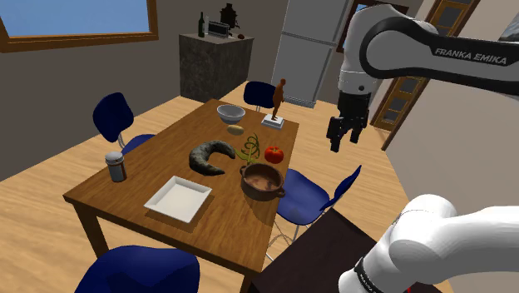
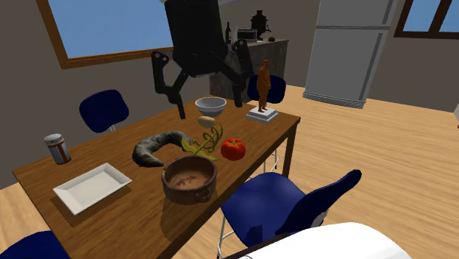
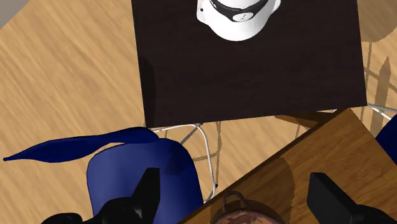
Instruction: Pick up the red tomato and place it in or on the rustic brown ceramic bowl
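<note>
A red tomato (image 1: 274, 154) (image 2: 232, 148) lies on the wooden table (image 1: 141, 179) (image 2: 140, 213), just beyond the brown bowl (image 1: 261, 181) (image 2: 190, 179) as the shoulder view looks. The bowl has a small handle and stands near the table's edge; its rim (image 3: 245, 215) shows between my fingers in the wrist view. My black gripper (image 1: 344, 135) (image 2: 205, 90) (image 3: 235, 197) hangs open and empty, high above the table edge and the blue chair, off to the shoulder view's right of the tomato.
On the table also lie a dark curved horn-like piece (image 1: 209, 156), a green twisted thing (image 1: 249, 151), a grey bowl (image 1: 230, 112), a figurine (image 1: 279, 101), a white tray (image 1: 178, 198) and a shaker (image 1: 116, 167). Blue chairs (image 1: 306, 196) (image 3: 143, 175) ring the table. The dark stand (image 3: 248, 63) is beside it.
</note>
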Controlling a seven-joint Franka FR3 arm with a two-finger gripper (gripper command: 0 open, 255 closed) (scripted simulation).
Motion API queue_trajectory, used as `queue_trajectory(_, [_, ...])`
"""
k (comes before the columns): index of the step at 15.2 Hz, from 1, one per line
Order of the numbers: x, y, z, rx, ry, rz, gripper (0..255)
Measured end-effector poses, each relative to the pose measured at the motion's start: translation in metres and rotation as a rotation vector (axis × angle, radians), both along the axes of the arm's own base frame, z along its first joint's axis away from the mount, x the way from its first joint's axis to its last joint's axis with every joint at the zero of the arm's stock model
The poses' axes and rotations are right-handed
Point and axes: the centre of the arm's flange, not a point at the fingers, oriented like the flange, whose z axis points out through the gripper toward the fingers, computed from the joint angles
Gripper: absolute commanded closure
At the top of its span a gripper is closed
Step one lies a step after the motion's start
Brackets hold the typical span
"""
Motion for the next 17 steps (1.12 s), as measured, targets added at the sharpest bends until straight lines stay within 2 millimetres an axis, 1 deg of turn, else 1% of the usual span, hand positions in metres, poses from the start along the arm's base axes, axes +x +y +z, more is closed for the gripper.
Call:
queue_trajectory(1, [0.000, 0.000, 0.000, 0.000, 0.000, 0.000, 0])
queue_trajectory(2, [0.001, -0.001, -0.005, -0.009, -0.002, 0.015, 0])
queue_trajectory(5, [0.009, -0.004, -0.034, -0.056, -0.015, 0.097, 0])
queue_trajectory(6, [0.011, -0.009, -0.043, -0.074, -0.021, 0.128, 0])
queue_trajectory(7, [0.012, -0.010, -0.054, -0.093, -0.027, 0.160, 0])
queue_trajectory(8, [0.019, -0.010, -0.067, -0.112, -0.030, 0.193, 0])
queue_trajectory(10, [0.028, -0.016, -0.083, -0.150, -0.044, 0.258, 0])
queue_trajectory(11, [0.033, -0.020, -0.098, -0.168, -0.046, 0.290, 0])
queue_trajectory(12, [0.040, -0.023, -0.107, -0.188, -0.053, 0.324, 0])
queue_trajectory(14, [0.044, -0.029, -0.127, -0.227, -0.066, 0.390, 0])
queue_trajectory(15, [0.051, -0.031, -0.136, -0.246, -0.072, 0.423, 0])
queue_trajectory(16, [0.058, -0.032, -0.149, -0.264, -0.076, 0.455, 0])
queue_trajectory(17, [0.060, -0.034, -0.159, -0.284, -0.083, 0.488, 0])
